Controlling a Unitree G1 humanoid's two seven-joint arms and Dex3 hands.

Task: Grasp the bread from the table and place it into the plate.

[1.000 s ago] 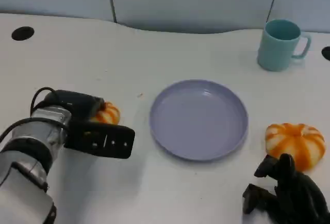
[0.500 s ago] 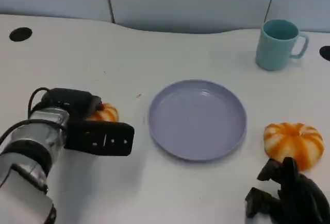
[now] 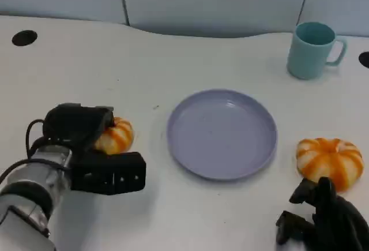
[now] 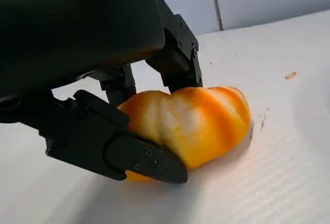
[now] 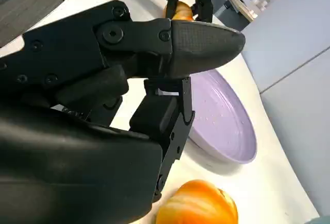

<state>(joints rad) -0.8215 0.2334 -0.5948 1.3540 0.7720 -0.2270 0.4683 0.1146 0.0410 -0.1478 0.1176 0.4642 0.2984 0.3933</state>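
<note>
From the head view the left hand (image 3: 86, 147) sits over a small orange bread roll (image 3: 115, 136) on the white table (image 3: 86, 60), and much of the roll is hidden behind the black shell; the left wrist view shows what the head view cannot, that black fingers (image 4: 129, 152) lie on both sides of the roll (image 4: 196, 123) and touch it, so the hand grips it while the roll sits on the table; the silver left arm comes in from the lower left corner and its hand points toward the plate (image 3: 222, 133); the round purple plate sits in the middle of the table, just beside the roll but not touching it; the right hand (image 3: 323, 219) sits low at the lower right corner, just beside a second, bigger orange roll (image 3: 330, 161), and it is hard to tell if they touch; in the right wrist view its fingers (image 5: 201, 36) are bent in close with nothing between them, and the bigger roll (image 5: 198, 206) lies beside the hand, not in it; that view also shows the plate (image 5: 227, 121) past the fingers; a blue-green mug (image 3: 314, 49) stands at the far right of the table, well apart from both hands.
</note>
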